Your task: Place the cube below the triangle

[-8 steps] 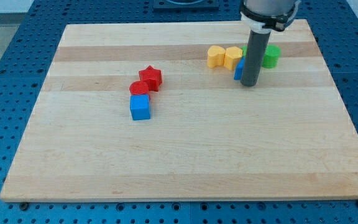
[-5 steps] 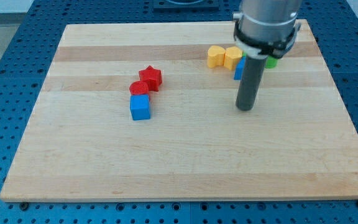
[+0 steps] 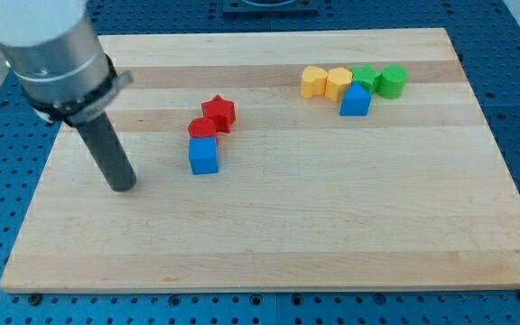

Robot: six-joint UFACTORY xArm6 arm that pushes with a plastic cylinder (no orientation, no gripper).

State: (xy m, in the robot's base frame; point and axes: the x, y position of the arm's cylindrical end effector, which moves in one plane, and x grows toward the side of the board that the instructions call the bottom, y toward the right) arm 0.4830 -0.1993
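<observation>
Rod tip [image 3: 122, 187] rests on the counter [image 3: 269, 244] in the left-centre of the frame, to the left of the blue cube [image 3: 203, 156] and apart from it. No pincer is fitted: the arm ends in a plain dark rod, so nothing opens, closes or holds anything.

The blue cube sits just left of frame centre, touching the red cylinder [image 3: 201, 128] directly above it; the red star [image 3: 218, 113] adjoins that cylinder further up and to the right.

Further back, in the upper right, the blue triangle [image 3: 355, 99] lies just below a row of four blocks: two yellow blocks [image 3: 325, 81] and two green blocks [image 3: 378, 79].

Handling judgement: the cube appears small, rigid and light, and should slide readily on the smooth wood. No grasp is possible; contact belongs on the middle of its left face, since an off-centre push would probably spin it or drag the red cylinder along.
</observation>
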